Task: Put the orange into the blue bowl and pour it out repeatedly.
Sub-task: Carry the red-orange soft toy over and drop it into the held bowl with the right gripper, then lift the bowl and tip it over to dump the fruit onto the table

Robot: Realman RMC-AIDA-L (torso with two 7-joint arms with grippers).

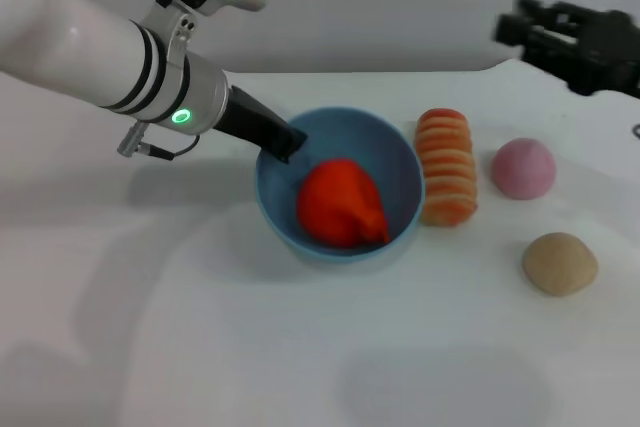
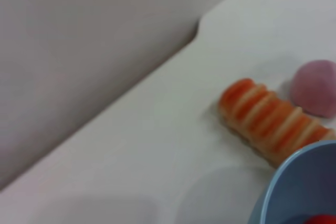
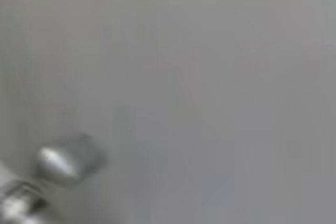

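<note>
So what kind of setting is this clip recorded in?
Probably a lab or demo tabletop rather than a real kitchen: a plain white table against a bare wall, with only toy foods laid out, the orange in the blue bowl and a striped loaf.

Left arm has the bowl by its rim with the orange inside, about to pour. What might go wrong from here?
The left gripper grips only the far-left rim of the blue bowl, so the bowl may slip or twist as it tips. The orange could roll out toward the striped loaf, which sits right against the bowl, or on to the pink ball and tan bun. The right gripper is moving, far off.
</note>
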